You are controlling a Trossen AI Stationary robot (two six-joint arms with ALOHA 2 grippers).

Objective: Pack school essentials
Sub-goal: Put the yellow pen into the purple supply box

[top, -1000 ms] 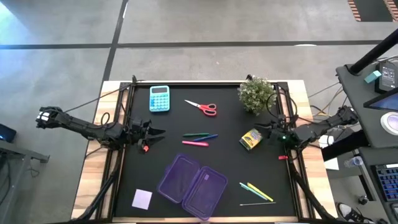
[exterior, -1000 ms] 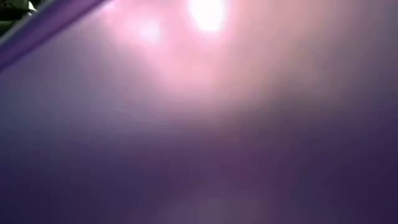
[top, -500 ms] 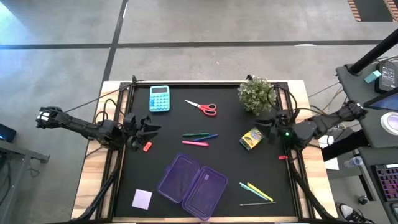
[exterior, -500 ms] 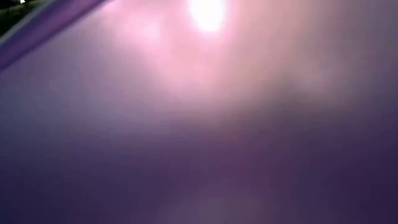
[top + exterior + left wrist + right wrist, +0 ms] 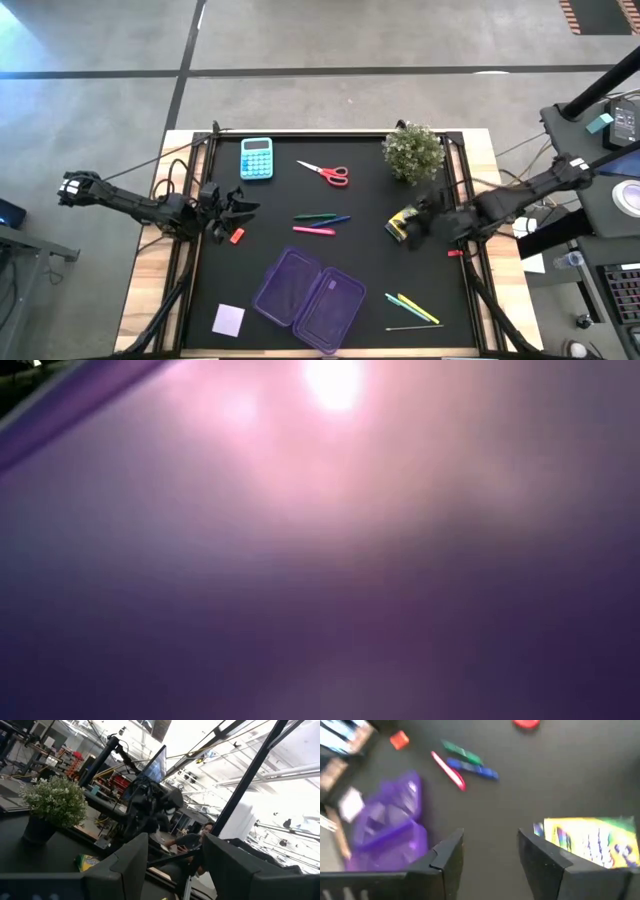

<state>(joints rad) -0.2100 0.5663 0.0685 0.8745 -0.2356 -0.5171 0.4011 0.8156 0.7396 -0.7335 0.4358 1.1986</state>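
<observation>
The right pincer [image 5: 412, 229], jaws apart and empty, hovers beside the crayon box [image 5: 402, 221] near the bench's right edge; next it must straddle the box and close. The left pincer [image 5: 243, 208] waits open at the left edge.

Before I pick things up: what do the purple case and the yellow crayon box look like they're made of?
Purple case: likely translucent plastic, glossy; the dark mat shows through its open halves. Crayon box: probably printed cardboard with flat faces and colourful artwork; finish unclear.
</observation>
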